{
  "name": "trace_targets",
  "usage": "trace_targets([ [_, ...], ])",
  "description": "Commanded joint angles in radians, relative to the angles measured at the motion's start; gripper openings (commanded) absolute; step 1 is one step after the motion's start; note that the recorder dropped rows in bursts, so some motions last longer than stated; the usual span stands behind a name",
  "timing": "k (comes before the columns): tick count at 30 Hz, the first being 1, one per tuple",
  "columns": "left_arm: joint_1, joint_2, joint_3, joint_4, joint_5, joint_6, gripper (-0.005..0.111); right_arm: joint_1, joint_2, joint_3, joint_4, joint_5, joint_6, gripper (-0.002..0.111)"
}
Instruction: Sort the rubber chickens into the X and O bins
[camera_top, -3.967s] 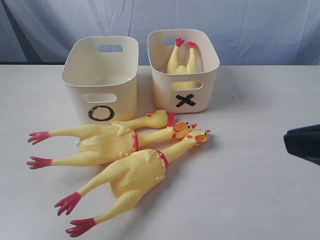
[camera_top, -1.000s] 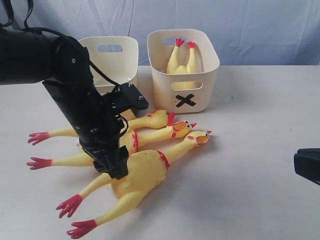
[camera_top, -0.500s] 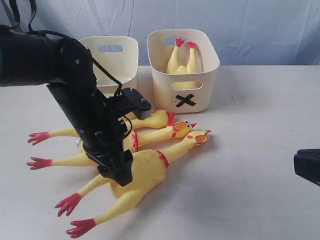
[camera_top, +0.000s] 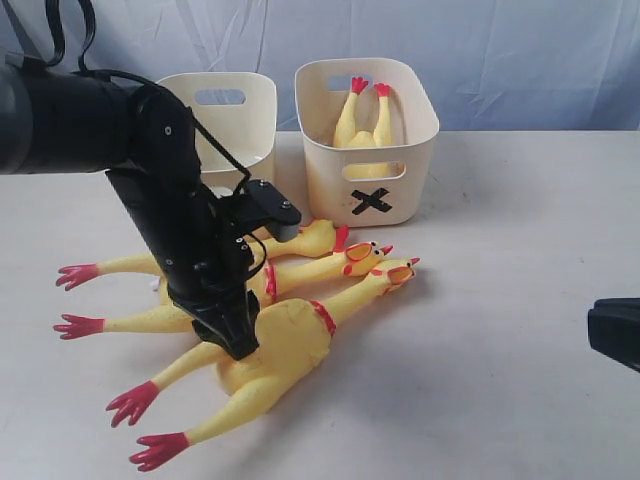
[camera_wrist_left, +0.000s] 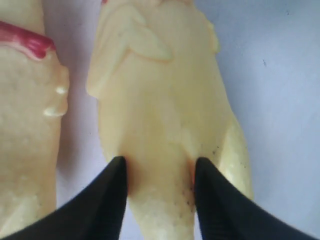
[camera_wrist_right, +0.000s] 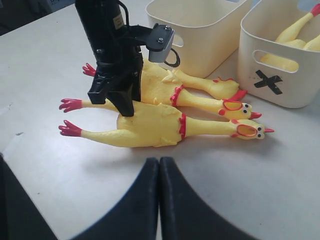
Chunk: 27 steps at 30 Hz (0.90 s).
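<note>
**Exterior view:** your left gripper (camera_top: 232, 340) sits on the near chicken (camera_top: 295, 335), at its rump. The O bin (camera_top: 250, 110) and X bin (camera_top: 420, 150) stand beyond it.

**Left wrist view:** the fingers (camera_wrist_left: 112, 195) pinch the body on both sides, seemingly lightly. The soft rubber may squirt out on lifting, or drag the neighbouring chicken (camera_wrist_left: 25, 125) alongside.

**Right wrist view:** your right gripper (camera_wrist_right: 159, 162) is closed and empty.

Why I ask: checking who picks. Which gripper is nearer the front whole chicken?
Left. The left gripper has fingers on both sides of the front whole chicken; the right gripper, shut, hangs apart from it.
</note>
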Motion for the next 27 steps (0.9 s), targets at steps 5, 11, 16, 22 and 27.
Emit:
trace_targets([
  [5, -0.009, 0.024, 0.013, -0.047, 0.032, -0.005, 0.008, -0.003, -0.004, 0.004, 0.008, -0.002, -0.007, -0.001],
  [11, -0.009, 0.022, 0.011, -0.051, 0.037, -0.005, 0.0, -0.003, -0.004, 0.004, 0.008, -0.002, -0.007, -0.001],
  [16, -0.009, 0.011, 0.011, -0.051, 0.063, -0.002, 0.0, -0.003, -0.004, 0.004, 0.008, -0.002, -0.007, -0.001],
  [22, -0.009, -0.045, 0.011, -0.051, 0.076, 0.002, 0.0, -0.003, -0.004, 0.004, 0.008, -0.002, -0.007, -0.001],
  [27, -0.009, -0.1, 0.011, -0.051, 0.076, 0.002, 0.0, -0.003, -0.004, 0.004, 0.008, -0.002, -0.007, -0.001],
])
